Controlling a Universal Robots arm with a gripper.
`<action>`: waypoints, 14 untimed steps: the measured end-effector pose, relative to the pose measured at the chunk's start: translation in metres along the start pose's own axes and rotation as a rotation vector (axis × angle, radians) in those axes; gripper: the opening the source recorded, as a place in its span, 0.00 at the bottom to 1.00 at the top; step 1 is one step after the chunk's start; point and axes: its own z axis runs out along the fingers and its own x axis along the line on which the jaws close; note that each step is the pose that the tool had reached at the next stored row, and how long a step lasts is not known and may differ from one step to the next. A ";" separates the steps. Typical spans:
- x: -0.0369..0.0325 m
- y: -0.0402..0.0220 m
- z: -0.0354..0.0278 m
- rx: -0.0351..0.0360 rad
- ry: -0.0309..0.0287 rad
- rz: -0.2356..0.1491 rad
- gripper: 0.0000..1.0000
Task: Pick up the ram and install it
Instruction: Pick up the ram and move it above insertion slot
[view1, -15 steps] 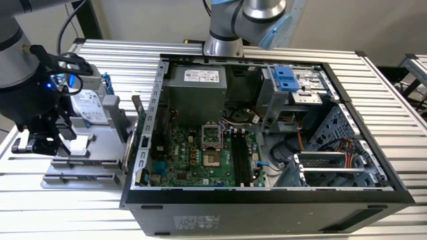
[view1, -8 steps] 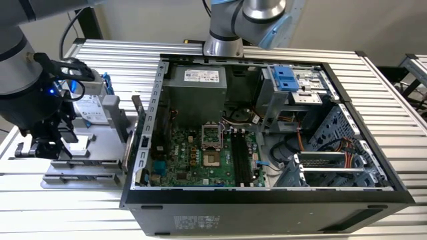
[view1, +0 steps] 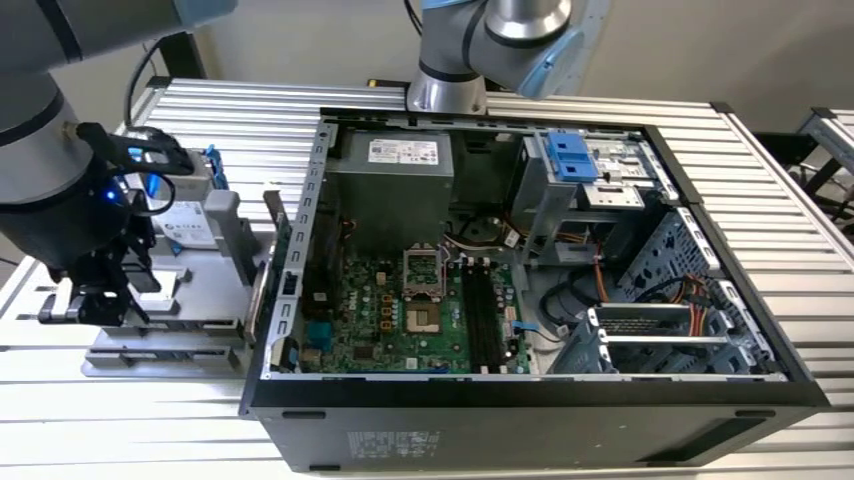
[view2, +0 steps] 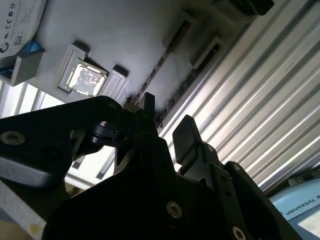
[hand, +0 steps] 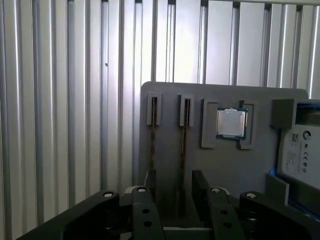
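Two rams are standing in the grey tray as I am hovering my empty, wide tool over one; gripping calls for centring on its thin edge.

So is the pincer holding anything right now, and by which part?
Nothing is held. The pincer is open. In the first wrist view its jaws sit either side of a ram standing in the grey holder, not closed on it.
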 end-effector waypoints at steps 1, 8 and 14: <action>0.0004 0.0000 0.0016 0.0000 -0.0001 0.000 1.00; 0.0063 -0.0002 0.0121 0.0000 -0.0001 0.001 1.00; 0.0093 -0.0002 0.0209 0.0002 -0.0001 0.005 1.00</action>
